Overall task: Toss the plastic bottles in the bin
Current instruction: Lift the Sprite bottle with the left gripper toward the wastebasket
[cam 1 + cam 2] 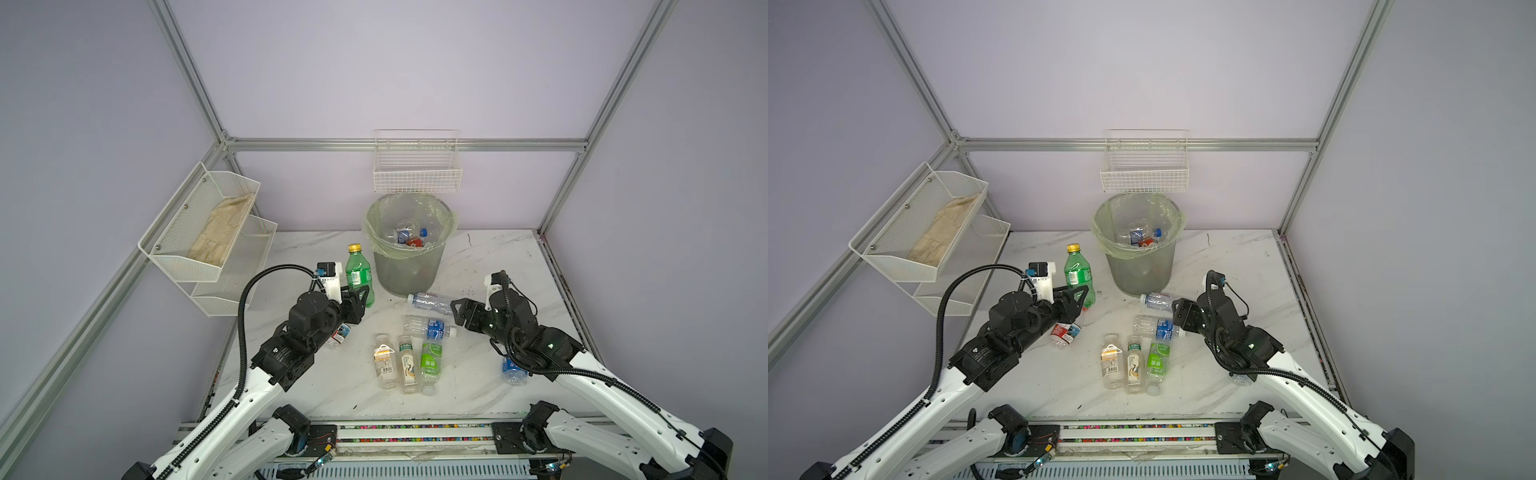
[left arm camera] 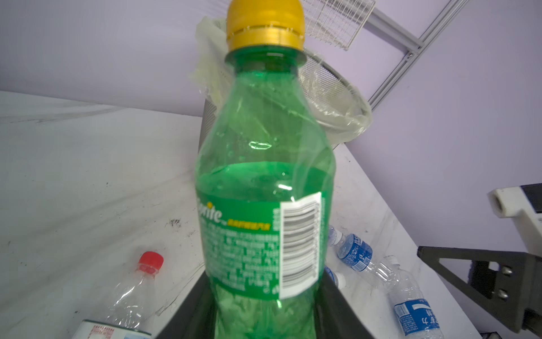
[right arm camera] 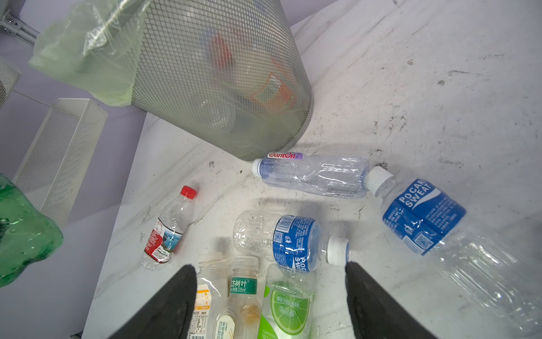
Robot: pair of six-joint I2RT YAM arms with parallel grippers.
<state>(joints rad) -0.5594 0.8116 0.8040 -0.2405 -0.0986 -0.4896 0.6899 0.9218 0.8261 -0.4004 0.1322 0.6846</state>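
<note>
My left gripper (image 1: 362, 296) (image 2: 264, 318) is shut on the lower body of an upright green bottle (image 1: 357, 270) (image 2: 264, 176) with a yellow cap, left of the bin (image 1: 405, 274) (image 1: 1142, 272). The bin holds several bottles. My right gripper (image 1: 457, 312) (image 3: 270, 271) is open and holds nothing, hovering by a clear white-capped bottle (image 1: 430, 302) (image 3: 316, 176) at the bin's base. A blue-labelled bottle (image 1: 430, 328) (image 3: 290, 243) lies below the jaws. Three bottles (image 1: 408, 365) lie side by side nearer the front. A red-labelled bottle (image 1: 340, 334) lies under my left arm and a blue-labelled one (image 1: 513, 371) under my right.
A white wire basket (image 1: 417, 174) hangs on the back wall above the bin. A white mesh two-tier shelf (image 1: 208, 232) holding a beige cloth is fixed to the left wall. Aluminium frame posts edge the marble table (image 1: 490, 257).
</note>
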